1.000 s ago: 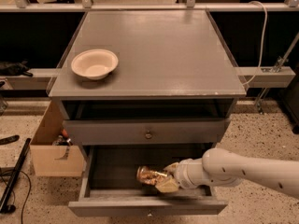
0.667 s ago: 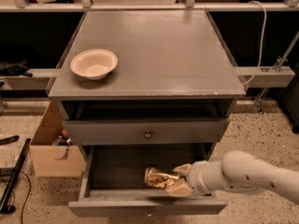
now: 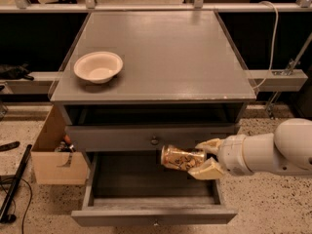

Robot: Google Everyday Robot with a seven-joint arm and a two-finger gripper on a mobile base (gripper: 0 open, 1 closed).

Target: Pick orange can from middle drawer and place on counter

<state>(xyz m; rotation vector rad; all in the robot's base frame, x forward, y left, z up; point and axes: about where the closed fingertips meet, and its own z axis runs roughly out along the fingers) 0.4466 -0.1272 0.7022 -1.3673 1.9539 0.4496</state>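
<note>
The orange can (image 3: 179,158) lies sideways between my gripper's cream fingers (image 3: 208,170), held in the air above the open middle drawer (image 3: 151,216). My gripper (image 3: 201,157) reaches in from the right on a white arm and is shut on the can. The can hangs just below the closed drawer front with its knob (image 3: 154,141). The drawer's dark floor below it shows nothing else. The grey counter (image 3: 161,52) lies above and behind, well higher than the can.
A cream round bowl (image 3: 98,67) sits on the counter's left side. An open cardboard box (image 3: 53,155) stands on the floor left of the cabinet. A dark pole and cables (image 3: 14,184) lie at far left. A rail with a white cable (image 3: 273,38) runs at the right.
My gripper has lifted the can up out of the drawer, from near the drawer floor to just below the upper drawer front.
</note>
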